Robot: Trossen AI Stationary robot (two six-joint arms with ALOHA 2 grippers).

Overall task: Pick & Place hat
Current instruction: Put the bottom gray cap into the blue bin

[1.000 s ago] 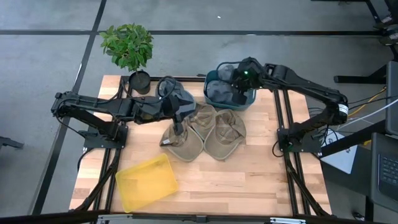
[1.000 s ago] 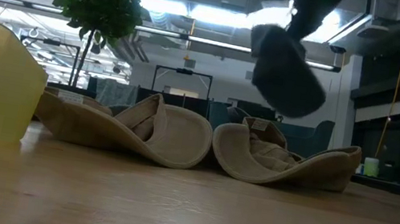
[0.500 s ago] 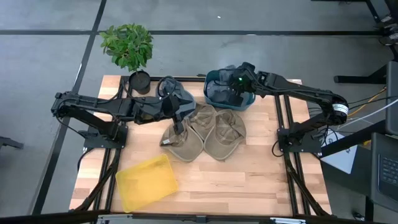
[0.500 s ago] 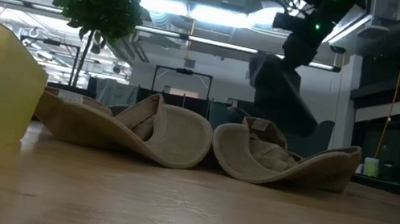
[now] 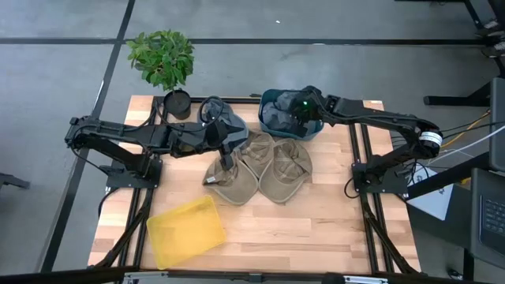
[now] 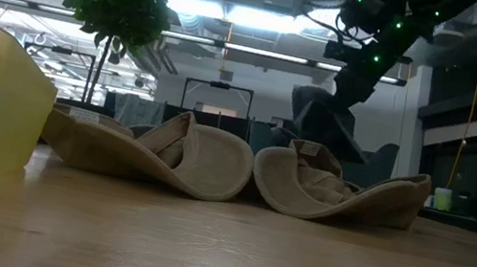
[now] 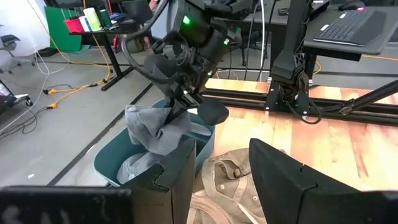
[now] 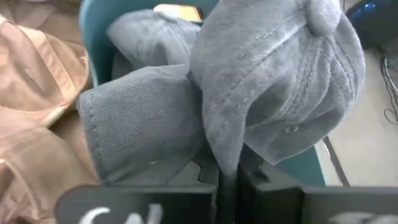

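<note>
Yellow bin nearest, untouched. Mid-table: three tan hats lying crown-down. Left gripper parked over them, fingers apart, holding nothing. Far side: right gripper pinched tight on grey hat, now sunk lower than a second ago, down into teal bin onto other grey hats. Judgement: placement near done, release next.

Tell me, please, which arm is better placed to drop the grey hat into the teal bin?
The right. Its pincer is shut on the grey hat and hangs directly over the teal bin. The left pincer is open above the tan hats, away from the bin.
</note>
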